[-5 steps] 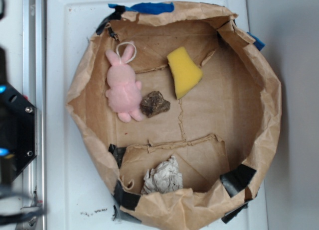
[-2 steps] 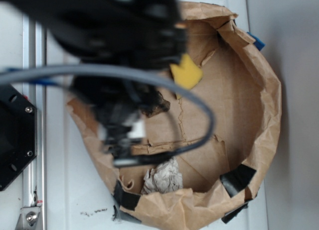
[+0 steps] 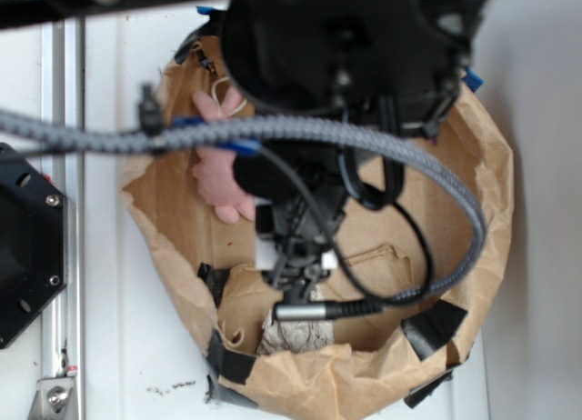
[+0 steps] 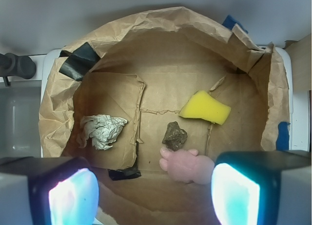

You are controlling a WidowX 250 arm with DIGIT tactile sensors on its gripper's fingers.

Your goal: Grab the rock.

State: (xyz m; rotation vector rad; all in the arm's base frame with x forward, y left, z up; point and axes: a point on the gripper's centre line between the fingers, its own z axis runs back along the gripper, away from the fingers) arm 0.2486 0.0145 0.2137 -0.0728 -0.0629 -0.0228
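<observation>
The rock point(image 4: 174, 136) is a small dark brown lump on the cardboard floor of the paper bag, seen in the wrist view. It lies just beyond the feet of the pink bunny point(image 4: 187, 165) and nearer than the yellow sponge point(image 4: 205, 108). My gripper point(image 4: 153, 196) hovers high above the bag, open, its two fingers far apart with nothing between them. The rock sits ahead of the fingertips, slightly right of centre. In the exterior view my arm point(image 3: 336, 65) hides the rock and the sponge; only part of the pink bunny point(image 3: 218, 179) shows.
A crumpled grey-white paper wad point(image 4: 101, 131) lies left of the rock, also seen as the wad point(image 3: 296, 334) below my arm. The brown paper bag wall point(image 4: 53, 122) rings everything, patched with black tape point(image 4: 80, 59). A grey cable point(image 3: 436, 175) loops over the bag.
My arm has swung in over the bag and moved right, now covering the rock and the sponge in the exterior view. The objects have not moved.
</observation>
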